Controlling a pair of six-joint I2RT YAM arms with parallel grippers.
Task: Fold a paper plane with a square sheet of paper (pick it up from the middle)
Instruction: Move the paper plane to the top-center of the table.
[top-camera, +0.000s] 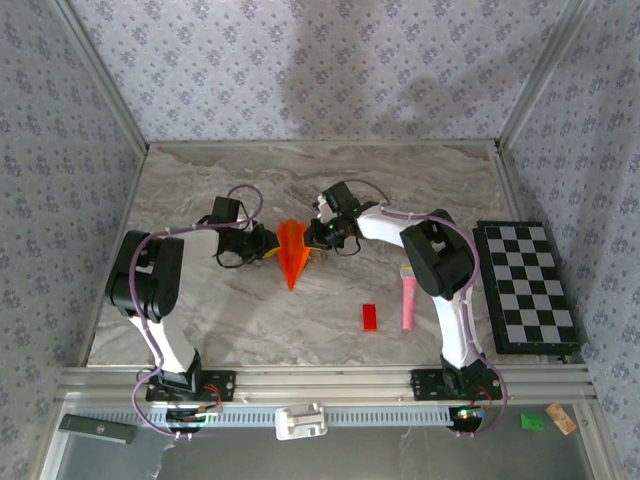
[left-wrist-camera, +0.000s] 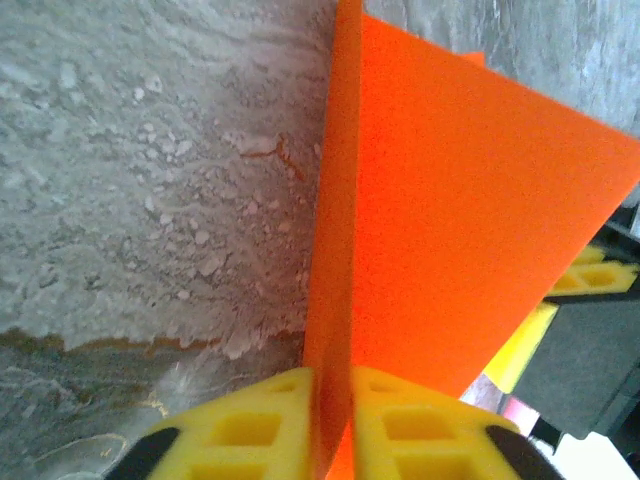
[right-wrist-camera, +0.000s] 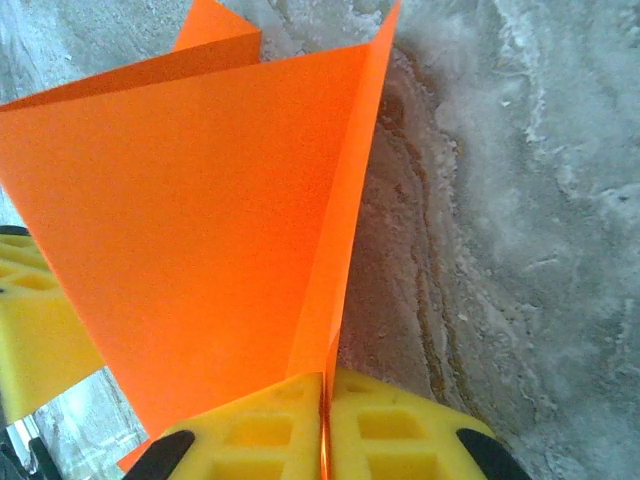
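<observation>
From the top camera I see the plane (top-camera: 291, 252) at the middle of the table (top-camera: 200, 310). It is a narrow orange dart with its tip pointing toward the arm bases and its wider end away from them. It sits between my two claws. The left claw (top-camera: 268, 246) meets its left side and the right claw (top-camera: 320, 238) its right side, both near the wider end. I cannot tell whether the plane rests on the marble or hangs just above it.

On the left wrist camera the left claw (left-wrist-camera: 330, 415) is pinching the plane. Its yellow pads (left-wrist-camera: 250, 430) press on either side of a thin orange edge that stands upright between them. A broad orange flap spreads to the right of that edge, and past it a yellow finger of the other claw shows at the frame's right border.

On the right wrist camera the right claw (right-wrist-camera: 325, 420) is also clamped on the plane. Its pads (right-wrist-camera: 400, 430) are squeezed together on an orange fold, with a wide flap fanning out to the left.

A red block (top-camera: 370, 316) lies on the table near the tip, on the right. A pink microphone (top-camera: 408, 297) lies just beside the block, and a checkerboard (top-camera: 527, 287) sits at the table's right edge.
</observation>
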